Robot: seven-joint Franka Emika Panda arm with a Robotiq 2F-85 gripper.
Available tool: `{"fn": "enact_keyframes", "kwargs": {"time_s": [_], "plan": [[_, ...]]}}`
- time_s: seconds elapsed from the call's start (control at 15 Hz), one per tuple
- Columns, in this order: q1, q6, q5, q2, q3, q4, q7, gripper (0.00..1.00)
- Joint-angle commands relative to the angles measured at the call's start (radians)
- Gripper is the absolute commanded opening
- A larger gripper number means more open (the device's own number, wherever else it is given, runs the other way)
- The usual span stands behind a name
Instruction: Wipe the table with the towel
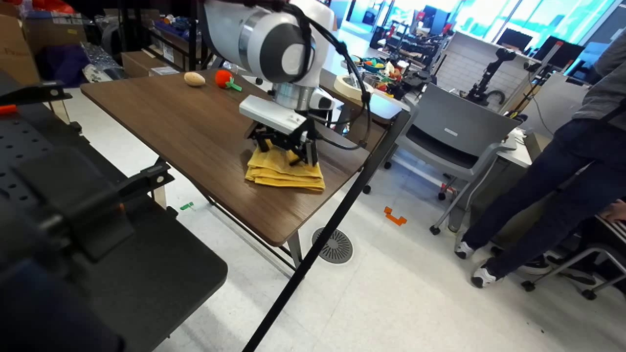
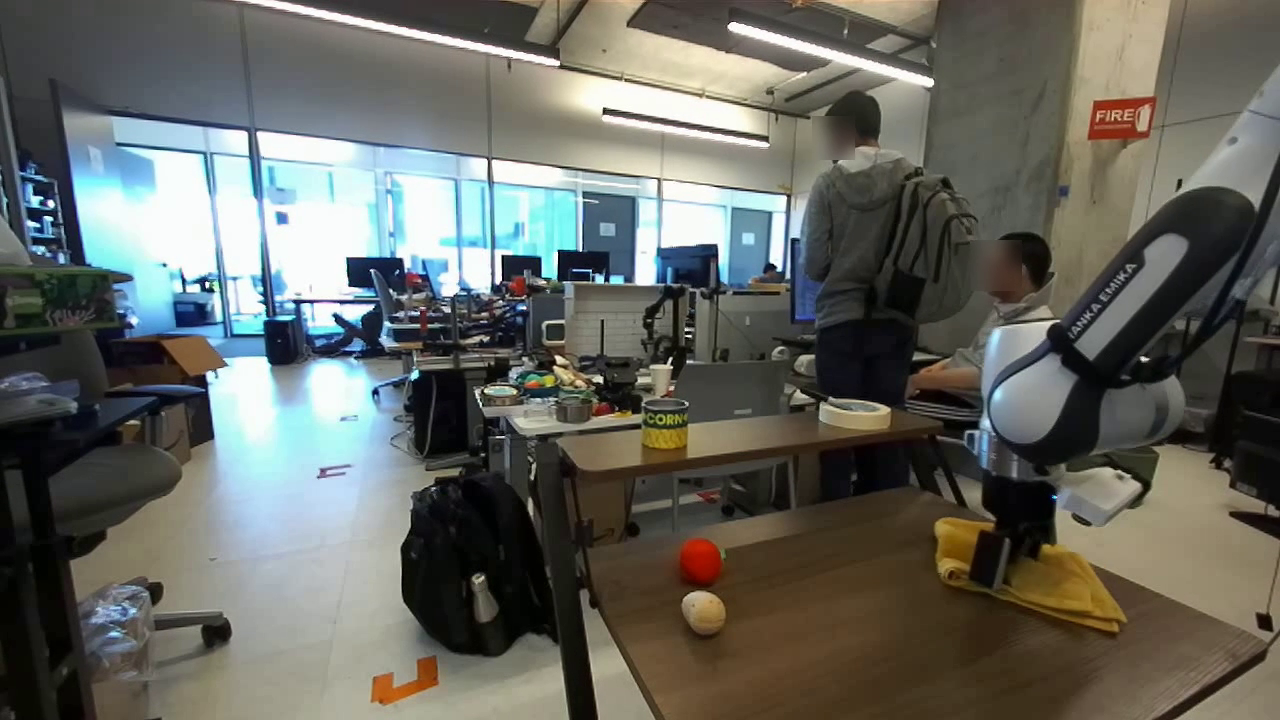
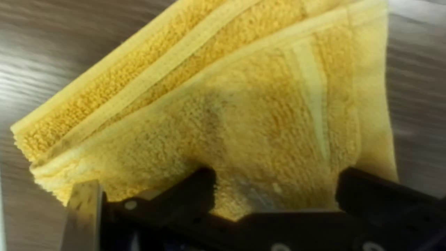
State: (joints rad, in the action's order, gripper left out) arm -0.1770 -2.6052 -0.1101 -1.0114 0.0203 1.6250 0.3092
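Wiping the table with the towel [image 1: 286, 178] looks to be the step in hand; the cloth lies folded in layers near one end of the table [image 1: 176, 122], beneath the tool [image 3: 275, 176], well apart from the red ball [image 2: 701, 562] and the pale egg-shaped object [image 2: 704, 612] towards the other end; doing this well would mean pressing low and squarely, so that the whole fold slides along rather than the top layer alone; too light a press could let the lower layers slip during the strokes, while pressing too hard could drag the fold apart. As for the tool, it points down onto the cloth in both exterior views; the wrist view shows its jaws standing wide apart, with yellow cloth spread between the fingers [image 3: 195, 188]; these seem to touch the towel's upper face, though how firmly they press cannot be told; nothing looks gripped.
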Motion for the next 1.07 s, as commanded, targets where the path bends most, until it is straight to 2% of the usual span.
{"fn": "enact_keyframes", "kwargs": {"time_s": [0.0,0.27,0.8,1.0], "plan": [[-0.040,0.038,0.032,-0.101,0.021,-0.099,-0.050,1.00],[0.000,0.052,0.001,-0.109,0.004,-0.071,-0.038,1.00],[0.142,-0.005,-0.163,0.009,-0.025,0.144,0.066,1.00],[0.197,-0.021,-0.192,0.024,-0.031,0.202,0.041,1.00]]}}
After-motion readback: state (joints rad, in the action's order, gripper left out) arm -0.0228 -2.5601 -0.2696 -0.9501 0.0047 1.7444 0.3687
